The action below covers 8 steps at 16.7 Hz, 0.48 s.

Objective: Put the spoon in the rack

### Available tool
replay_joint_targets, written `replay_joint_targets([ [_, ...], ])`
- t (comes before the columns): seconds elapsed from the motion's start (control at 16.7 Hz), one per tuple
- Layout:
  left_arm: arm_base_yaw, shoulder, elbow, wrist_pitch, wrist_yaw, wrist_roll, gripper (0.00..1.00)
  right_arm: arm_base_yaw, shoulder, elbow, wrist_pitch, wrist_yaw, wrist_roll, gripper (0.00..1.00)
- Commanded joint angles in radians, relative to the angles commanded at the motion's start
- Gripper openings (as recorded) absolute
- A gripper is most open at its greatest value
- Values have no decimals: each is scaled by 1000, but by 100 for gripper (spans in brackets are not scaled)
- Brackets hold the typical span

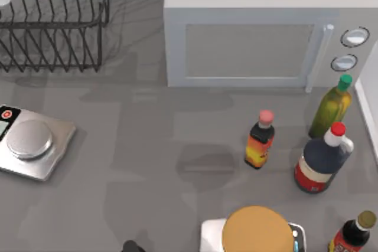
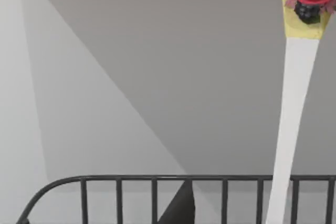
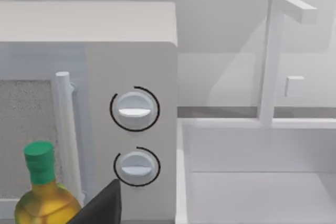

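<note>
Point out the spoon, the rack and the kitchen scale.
spoon (image 2: 294,103), left wrist view, on its white handle.
rack (image 1: 56,25), top view, on its front rail.
kitchen scale (image 1: 28,138), top view, on its round plate.

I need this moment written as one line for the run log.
spoon: upright above rack bars, flower knob up | left arm: over rack, table's far left | right arm: parked facing microwave
</note>
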Motion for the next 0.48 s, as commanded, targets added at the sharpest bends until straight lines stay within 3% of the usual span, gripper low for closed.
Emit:
replay_joint_targets([
  [0.12, 0, 0, 0, 0, 0, 0, 98, 0, 0, 0, 0, 0, 0, 100],
  [0.48, 0, 0, 0, 0, 0, 0, 100, 0, 0, 0, 0, 0, 0, 100],
])
